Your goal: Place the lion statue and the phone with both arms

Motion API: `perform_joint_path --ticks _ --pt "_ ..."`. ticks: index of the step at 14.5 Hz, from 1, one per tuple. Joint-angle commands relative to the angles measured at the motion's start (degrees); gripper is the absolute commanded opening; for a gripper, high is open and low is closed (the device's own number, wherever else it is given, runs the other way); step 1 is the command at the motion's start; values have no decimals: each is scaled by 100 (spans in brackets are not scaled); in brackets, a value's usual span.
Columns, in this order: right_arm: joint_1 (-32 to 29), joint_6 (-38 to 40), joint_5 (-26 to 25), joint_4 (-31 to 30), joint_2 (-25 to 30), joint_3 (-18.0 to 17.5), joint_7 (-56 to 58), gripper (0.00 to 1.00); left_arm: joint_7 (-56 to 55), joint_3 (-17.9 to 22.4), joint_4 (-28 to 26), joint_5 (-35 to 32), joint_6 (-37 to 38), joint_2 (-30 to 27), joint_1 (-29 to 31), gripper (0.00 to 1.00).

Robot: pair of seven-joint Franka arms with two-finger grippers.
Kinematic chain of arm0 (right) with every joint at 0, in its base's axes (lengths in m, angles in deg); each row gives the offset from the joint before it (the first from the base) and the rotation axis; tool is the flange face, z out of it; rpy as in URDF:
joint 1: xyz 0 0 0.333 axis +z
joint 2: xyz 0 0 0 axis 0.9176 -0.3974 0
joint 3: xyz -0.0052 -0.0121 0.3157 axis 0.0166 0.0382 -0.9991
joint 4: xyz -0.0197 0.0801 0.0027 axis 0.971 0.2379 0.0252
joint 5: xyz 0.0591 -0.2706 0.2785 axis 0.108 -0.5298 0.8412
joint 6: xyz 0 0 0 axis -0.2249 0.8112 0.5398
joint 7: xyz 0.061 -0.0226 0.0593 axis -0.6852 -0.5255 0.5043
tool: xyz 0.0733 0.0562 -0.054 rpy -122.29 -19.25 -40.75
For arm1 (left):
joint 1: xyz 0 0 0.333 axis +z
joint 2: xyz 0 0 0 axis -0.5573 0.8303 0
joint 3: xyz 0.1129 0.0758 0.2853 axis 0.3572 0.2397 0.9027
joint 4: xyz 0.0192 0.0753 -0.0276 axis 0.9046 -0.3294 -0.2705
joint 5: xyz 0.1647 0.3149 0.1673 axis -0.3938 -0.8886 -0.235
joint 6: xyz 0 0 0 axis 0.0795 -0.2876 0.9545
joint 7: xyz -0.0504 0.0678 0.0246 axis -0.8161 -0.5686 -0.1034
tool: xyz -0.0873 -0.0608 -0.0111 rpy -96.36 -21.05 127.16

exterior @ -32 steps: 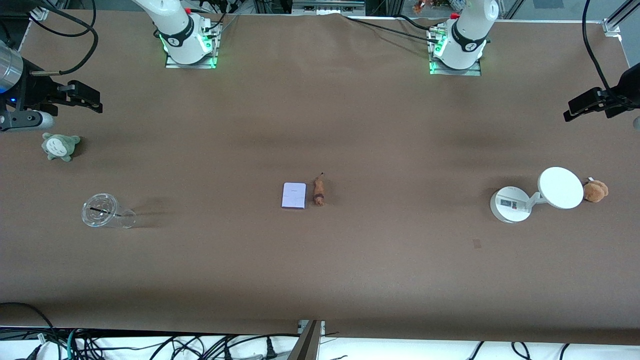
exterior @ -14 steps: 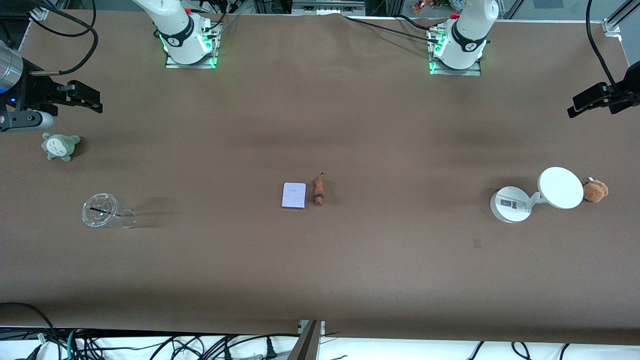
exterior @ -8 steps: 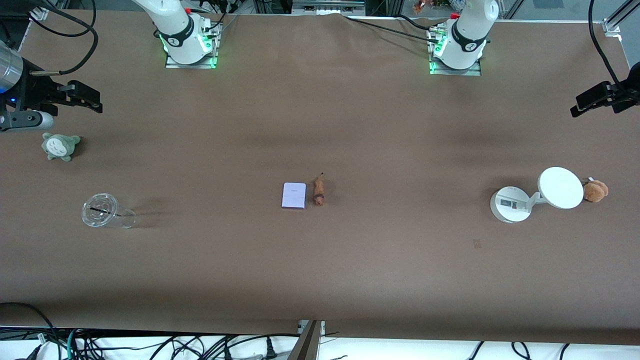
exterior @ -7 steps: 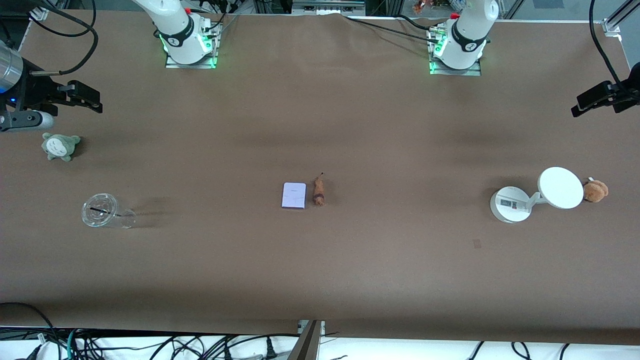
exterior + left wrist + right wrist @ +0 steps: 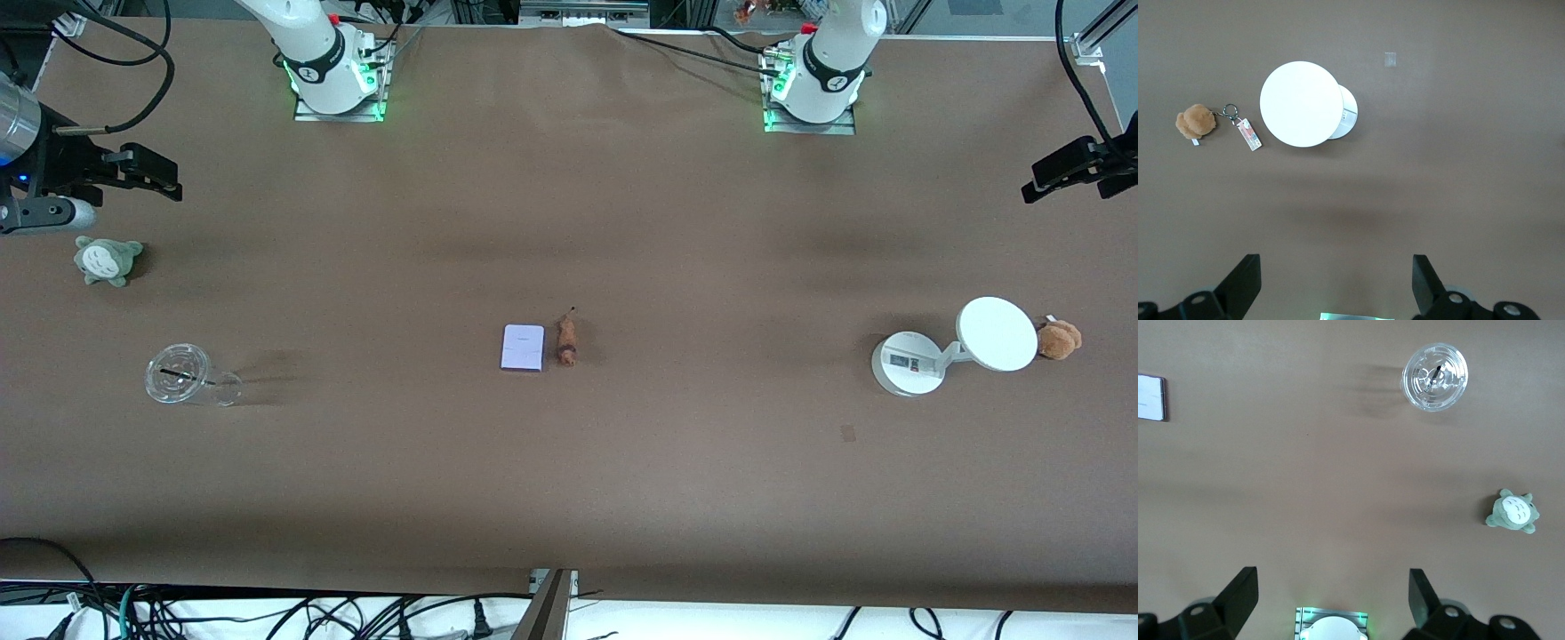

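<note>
Two things of the task are lying at the middle of the counter (image 5: 622,498): the phone (image 5: 523,347) is resting flat, and the lion (image 5: 566,340) is sitting just beside it, toward the left arm's end, apart from it.

The left pincer (image 5: 1335,283) is hanging high over the left arm's end of the counter, its fingers standing wide apart and gripping nothing. Under it a white stand (image 5: 907,363) with a disc (image 5: 997,333) is sitting on the counter, with a brown plush (image 5: 1060,340) just beside the disc.

The right pincer (image 5: 1331,600) is hanging over the right arm's end, fingers likewise spread wide and empty. Near it a grey-green plush (image 5: 107,260) is sitting, and a clear cup (image 5: 188,378) is standing nearer to the front camera than that plush.
</note>
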Motion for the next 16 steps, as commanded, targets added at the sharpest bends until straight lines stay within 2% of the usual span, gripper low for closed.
perform_joint_path --ticks 1,16 --pt "-57 73 -18 124 -42 -37 47 100 65 -30 54 13 140 -49 75 100" --pt "-57 73 -10 124 -42 -37 56 100 -120 -74 54 13 141 -67 75 100"
